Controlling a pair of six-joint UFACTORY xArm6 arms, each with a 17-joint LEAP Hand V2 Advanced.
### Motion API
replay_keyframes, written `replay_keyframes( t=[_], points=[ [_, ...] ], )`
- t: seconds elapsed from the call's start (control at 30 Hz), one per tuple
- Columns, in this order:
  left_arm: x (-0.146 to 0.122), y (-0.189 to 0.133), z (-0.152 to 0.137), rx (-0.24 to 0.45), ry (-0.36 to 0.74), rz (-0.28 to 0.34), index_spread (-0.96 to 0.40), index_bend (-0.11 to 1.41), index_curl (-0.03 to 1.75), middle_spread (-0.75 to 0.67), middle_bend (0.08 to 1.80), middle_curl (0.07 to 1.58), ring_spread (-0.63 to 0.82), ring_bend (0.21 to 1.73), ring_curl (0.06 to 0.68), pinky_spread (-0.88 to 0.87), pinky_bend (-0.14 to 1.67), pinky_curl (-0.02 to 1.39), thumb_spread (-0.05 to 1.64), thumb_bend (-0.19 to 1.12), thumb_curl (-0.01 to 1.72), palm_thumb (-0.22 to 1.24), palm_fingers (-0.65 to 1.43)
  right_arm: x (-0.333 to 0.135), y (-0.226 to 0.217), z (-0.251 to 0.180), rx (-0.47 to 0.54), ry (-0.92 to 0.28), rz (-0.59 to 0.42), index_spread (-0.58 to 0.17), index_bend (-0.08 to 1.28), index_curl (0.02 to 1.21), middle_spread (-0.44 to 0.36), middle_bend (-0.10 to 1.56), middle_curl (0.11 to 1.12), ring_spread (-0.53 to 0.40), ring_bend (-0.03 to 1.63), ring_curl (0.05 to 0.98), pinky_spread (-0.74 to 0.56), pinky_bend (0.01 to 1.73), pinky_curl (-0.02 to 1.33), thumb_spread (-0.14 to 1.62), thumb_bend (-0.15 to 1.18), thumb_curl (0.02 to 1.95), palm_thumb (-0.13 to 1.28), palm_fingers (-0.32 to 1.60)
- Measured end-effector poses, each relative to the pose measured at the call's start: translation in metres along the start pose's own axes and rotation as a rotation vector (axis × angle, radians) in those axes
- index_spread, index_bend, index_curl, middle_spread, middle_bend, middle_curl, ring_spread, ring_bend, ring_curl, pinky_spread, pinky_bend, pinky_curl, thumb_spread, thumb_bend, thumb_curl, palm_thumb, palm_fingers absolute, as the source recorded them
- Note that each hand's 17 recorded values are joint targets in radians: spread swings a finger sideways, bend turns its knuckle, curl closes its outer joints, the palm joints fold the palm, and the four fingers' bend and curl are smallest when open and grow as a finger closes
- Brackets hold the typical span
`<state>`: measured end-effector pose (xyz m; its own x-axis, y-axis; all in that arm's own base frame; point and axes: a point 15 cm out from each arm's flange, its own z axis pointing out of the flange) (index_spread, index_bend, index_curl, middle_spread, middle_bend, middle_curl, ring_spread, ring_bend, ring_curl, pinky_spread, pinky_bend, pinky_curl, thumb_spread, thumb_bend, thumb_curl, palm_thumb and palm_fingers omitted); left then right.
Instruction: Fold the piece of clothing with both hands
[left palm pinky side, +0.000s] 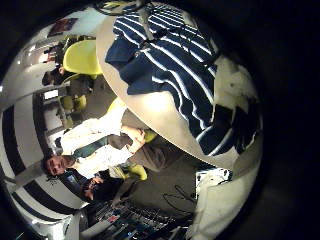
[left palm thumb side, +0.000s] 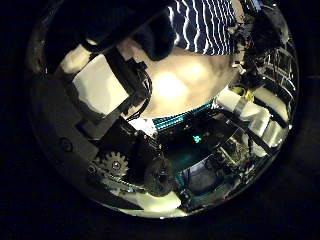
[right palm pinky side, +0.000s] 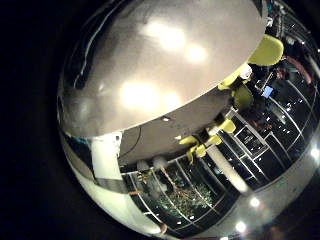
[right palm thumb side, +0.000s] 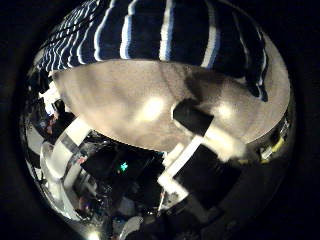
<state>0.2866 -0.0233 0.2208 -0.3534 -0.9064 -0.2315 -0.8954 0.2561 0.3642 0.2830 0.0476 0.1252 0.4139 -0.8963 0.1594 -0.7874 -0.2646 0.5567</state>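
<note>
A striped garment (left palm pinky side: 170, 60) lies spread on the round table (left palm pinky side: 160, 110), as the left little finger side palm view shows. In the left thumb side palm view the garment (left palm thumb side: 205, 25) lies beyond my left hand (left palm thumb side: 100, 90), whose fingers reach out over bare table (left palm thumb side: 185, 85) near the cloth's edge and hold nothing. In the right thumb side palm view the garment (right palm thumb side: 160, 40) lies past my right hand (right palm thumb side: 205, 140), whose finger stretches over the table (right palm thumb side: 120, 100) short of the cloth.
The table's rim (right palm pinky side: 150, 125) curves close by the right hand, with several chairs (right palm pinky side: 240, 95) on the floor beyond it. More chairs (left palm pinky side: 80, 55) stand past the far rim. Equipment (left palm thumb side: 190, 140) sits below the table edge near the left hand.
</note>
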Motion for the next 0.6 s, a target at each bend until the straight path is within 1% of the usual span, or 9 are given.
replay_keyframes(
  t=[0.03, 0.07, 0.13, 0.23, 0.3, 0.33, 0.4, 0.47, 0.6],
  points=[
    [0.0, 0.001, -0.001, 0.0, 0.0, 0.0, -0.67, 0.38, 1.25, -0.59, 0.95, 1.05, -0.45, 1.42, 0.522, -0.6, 1.23, 0.71, 1.14, -0.01, 0.62, 0.81, 0.89, 0.0, 0.0, -0.001, 0.003, 0.0, 0.005, -0.388, 0.23, 0.43, -0.258, 0.62, 0.67, -0.332, 1.11, 0.516, -0.37, 0.98, 0.38, 1.05, 0.01, 0.38, 0.74, 0.86],
    [0.0, 0.002, -0.001, 0.0, -0.001, 0.0, -0.68, 0.37, 1.26, -0.59, 0.95, 1.05, -0.45, 1.42, 0.523, -0.6, 1.23, 0.71, 1.14, -0.01, 0.62, 0.8, 0.89, 0.001, -0.001, -0.002, 0.014, -0.001, 0.01, -0.404, 0.24, 0.44, -0.267, 0.63, 0.68, -0.333, 1.11, 0.517, -0.39, 1.0, 0.38, 1.05, 0.01, 0.39, 0.76, 0.87],
    [-0.001, 0.004, -0.004, 0.003, -0.001, -0.002, -0.68, 0.36, 1.29, -0.6, 0.94, 1.05, -0.45, 1.42, 0.523, -0.6, 1.22, 0.72, 1.14, -0.01, 0.63, 0.8, 0.89, 0.001, -0.008, -0.008, 0.051, -0.003, 0.016, -0.445, 0.36, 0.5, -0.284, 0.74, 0.73, -0.323, 1.12, 0.538, -0.38, 1.07, 0.43, 1.05, 0.01, 0.4, 0.8, 1.1],
    [-0.003, 0.009, -0.006, 0.0, -0.002, -0.006, -0.68, 0.34, 1.32, -0.6, 0.94, 1.06, -0.45, 1.42, 0.523, -0.6, 1.22, 0.72, 1.14, -0.01, 0.63, 0.8, 0.9, 0.006, -0.011, -0.016, 0.096, -0.01, 0.033, -0.469, 0.59, 0.63, -0.29, 0.86, 0.81, -0.311, 1.15, 0.592, -0.35, 1.15, 0.5, 1.08, 0.0, 0.41, 0.84, 1.17],
    [-0.003, 0.011, -0.007, 0.002, -0.006, -0.005, -0.68, 0.33, 1.34, -0.6, 0.94, 1.06, -0.45, 1.42, 0.523, -0.6, 1.22, 0.72, 1.14, -0.01, 0.63, 0.8, 0.9, 0.01, -0.01, -0.021, 0.117, -0.015, 0.044, -0.468, 0.73, 0.71, -0.283, 0.94, 0.86, -0.305, 1.18, 0.624, -0.33, 1.19, 0.55, 1.13, 0.01, 0.41, 0.86, 1.16],
    [-0.004, 0.012, -0.008, 0.003, -0.006, -0.005, -0.68, 0.33, 1.35, -0.6, 0.94, 1.07, -0.45, 1.42, 0.523, -0.6, 1.22, 0.72, 1.14, -0.01, 0.63, 0.8, 0.9, 0.012, -0.009, -0.025, 0.129, -0.016, 0.049, -0.468, 0.73, 0.71, -0.283, 0.94, 0.86, -0.305, 1.18, 0.624, -0.33, 1.19, 0.55, 1.13, 0.01, 0.41, 0.86, 1.16],
    [-0.005, 0.016, -0.01, 0.004, -0.008, -0.005, -0.68, 0.32, 1.37, -0.61, 0.93, 1.07, -0.45, 1.41, 0.523, -0.6, 1.21, 0.73, 1.14, -0.01, 0.64, 0.8, 0.9, 0.015, -0.007, -0.031, 0.151, -0.019, 0.052, -0.453, 0.86, 0.8, -0.272, 1.04, 0.91, -0.305, 1.23, 0.668, -0.3, 1.24, 0.6, 1.22, 0.03, 0.43, 0.9, 1.1],
    [-0.006, 0.02, -0.011, 0.002, -0.008, -0.002, -0.68, 0.3, 1.39, -0.61, 0.93, 1.07, -0.45, 1.41, 0.522, -0.6, 1.21, 0.73, 1.14, -0.01, 0.64, 0.8, 0.9, 0.022, -0.001, -0.04, 0.175, -0.024, 0.064, -0.437, 0.91, 0.84, -0.265, 1.08, 0.93, -0.303, 1.25, 0.695, -0.29, 1.27, 0.64, 1.26, 0.03, 0.44, 0.93, 1.07],
    [-0.008, 0.035, -0.018, 0.0, -0.006, 0.01, -0.67, 0.27, 1.42, -0.61, 0.92, 1.08, -0.45, 1.4, 0.52, -0.61, 1.2, 0.73, 1.15, -0.01, 0.64, 0.8, 0.91, 0.038, 0.036, -0.064, 0.2, -0.038, 0.084, -0.407, 0.97, 0.91, -0.246, 1.15, 0.96, -0.294, 1.3, 0.754, -0.25, 1.31, 0.73, 1.32, 0.04, 0.46, 0.95, 1.02]
  ],
)
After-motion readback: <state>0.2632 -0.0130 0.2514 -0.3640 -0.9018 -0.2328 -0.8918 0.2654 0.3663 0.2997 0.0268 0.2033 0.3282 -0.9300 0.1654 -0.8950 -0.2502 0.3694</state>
